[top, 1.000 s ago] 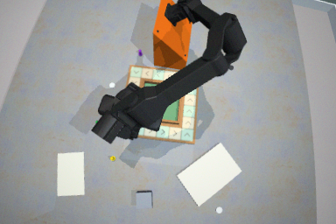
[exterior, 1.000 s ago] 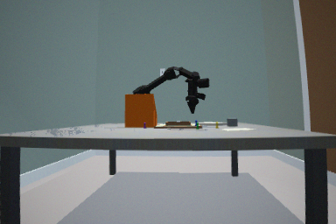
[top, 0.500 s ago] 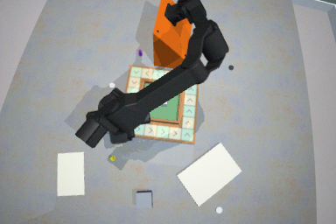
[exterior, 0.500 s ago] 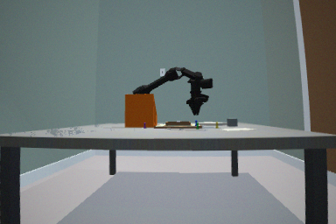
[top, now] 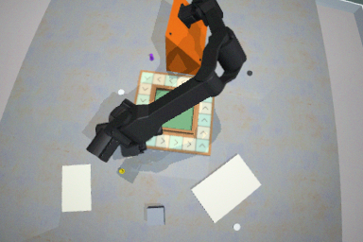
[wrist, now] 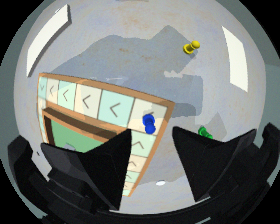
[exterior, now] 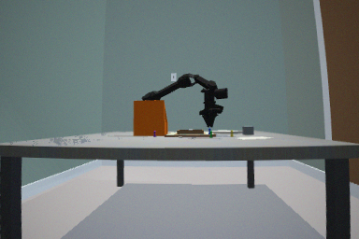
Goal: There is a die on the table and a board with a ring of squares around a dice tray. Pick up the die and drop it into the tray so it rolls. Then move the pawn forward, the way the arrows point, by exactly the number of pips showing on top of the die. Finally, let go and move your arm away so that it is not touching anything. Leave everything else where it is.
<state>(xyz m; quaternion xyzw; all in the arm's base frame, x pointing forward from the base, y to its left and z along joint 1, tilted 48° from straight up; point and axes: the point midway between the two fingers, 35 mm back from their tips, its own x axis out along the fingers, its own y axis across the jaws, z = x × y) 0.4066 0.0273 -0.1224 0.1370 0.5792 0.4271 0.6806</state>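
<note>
The blue pawn stands on a corner square of the board. My gripper is partly open and empty, pointing down just above the pawn. In the wrist view the pawn shows between and slightly beyond the fingertips. The arm hides the pawn in the top view. The tray is in the middle of the board. A grey patch of the die shows in the tray, mostly hidden behind the left finger; its top pips cannot be read.
A green pawn stands off the board beside the right finger. A yellow pawn stands farther out. An orange block is under the arm's base. A purple piece, a grey box and white sheets lie around.
</note>
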